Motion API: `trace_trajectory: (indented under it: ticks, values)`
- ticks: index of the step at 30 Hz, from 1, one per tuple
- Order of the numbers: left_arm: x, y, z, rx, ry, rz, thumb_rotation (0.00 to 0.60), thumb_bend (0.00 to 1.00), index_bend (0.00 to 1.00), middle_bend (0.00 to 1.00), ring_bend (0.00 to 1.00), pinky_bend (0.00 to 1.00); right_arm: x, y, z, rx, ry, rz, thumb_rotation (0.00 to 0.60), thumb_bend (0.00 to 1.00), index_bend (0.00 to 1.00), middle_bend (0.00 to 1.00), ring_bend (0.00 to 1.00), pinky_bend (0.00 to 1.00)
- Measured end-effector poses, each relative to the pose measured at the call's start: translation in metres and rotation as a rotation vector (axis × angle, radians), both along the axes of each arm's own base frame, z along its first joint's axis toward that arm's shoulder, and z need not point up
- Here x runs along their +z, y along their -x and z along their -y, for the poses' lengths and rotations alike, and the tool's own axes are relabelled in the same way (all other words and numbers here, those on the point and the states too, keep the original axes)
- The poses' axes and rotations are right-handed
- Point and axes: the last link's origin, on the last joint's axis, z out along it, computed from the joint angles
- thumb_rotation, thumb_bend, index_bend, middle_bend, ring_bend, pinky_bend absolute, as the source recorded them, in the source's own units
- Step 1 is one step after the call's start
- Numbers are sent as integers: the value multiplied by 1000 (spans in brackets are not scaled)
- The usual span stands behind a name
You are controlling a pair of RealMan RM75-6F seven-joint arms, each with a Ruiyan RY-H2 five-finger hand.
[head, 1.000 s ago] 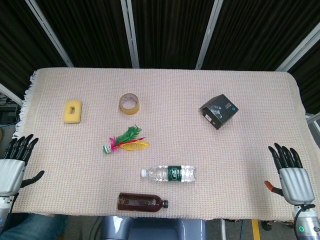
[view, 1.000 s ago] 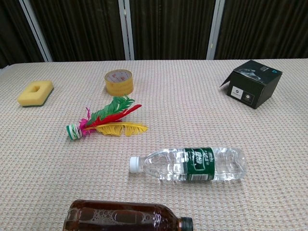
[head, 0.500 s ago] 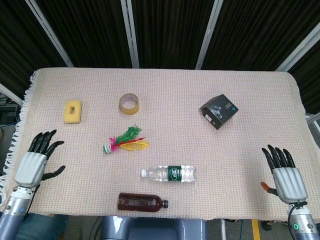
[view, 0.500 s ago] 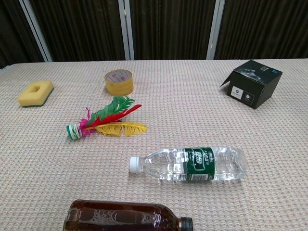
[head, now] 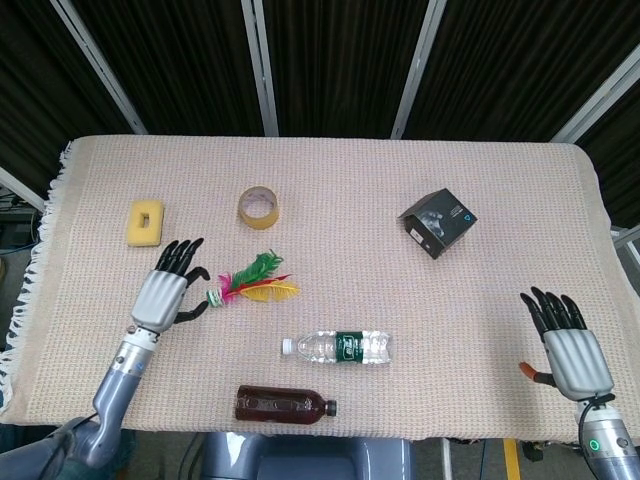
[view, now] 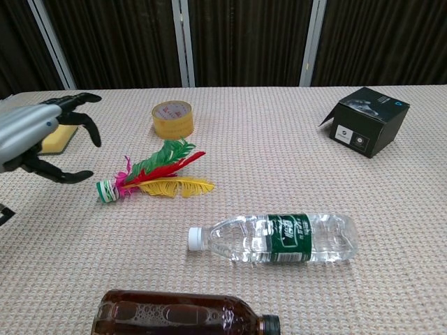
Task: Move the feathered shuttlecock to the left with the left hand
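The feathered shuttlecock [head: 250,284] [view: 155,173] lies flat on the cloth, left of centre, with green, red and yellow feathers pointing right and its striped base at the left end. My left hand [head: 167,291] [view: 35,136] hovers just left of that base, fingers spread and thumb apart, holding nothing and not touching it. My right hand [head: 565,342] sits at the table's front right corner, fingers extended and empty; only the head view shows it.
A tape roll [head: 259,207] and a yellow sponge [head: 146,222] lie behind the shuttlecock. A clear water bottle [head: 338,347] and a dark bottle [head: 284,404] lie nearer the front edge. A black box [head: 438,222] stands at the right.
My left hand has swung in from the table's left edge toward the right, ending beside the shuttlecock's base. The right hand barely shifted. The shuttlecock has not moved.
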Motion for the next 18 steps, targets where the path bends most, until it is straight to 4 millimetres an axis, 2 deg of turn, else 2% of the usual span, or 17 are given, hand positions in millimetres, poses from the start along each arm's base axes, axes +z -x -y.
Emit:
trace_trajectory:
  ticks: [6,18]
  values:
    - [-33,-21,-14,-30,40,14,600,234,412,0,0,0,3,-2,-4,18,-9,20,600,100,0,0,0,0]
    - [-70,-46,-40,-60,62,-11,600,234,419,0,0,0,8,-4,-9,28,-15,40,600,100,0,0,0,0]
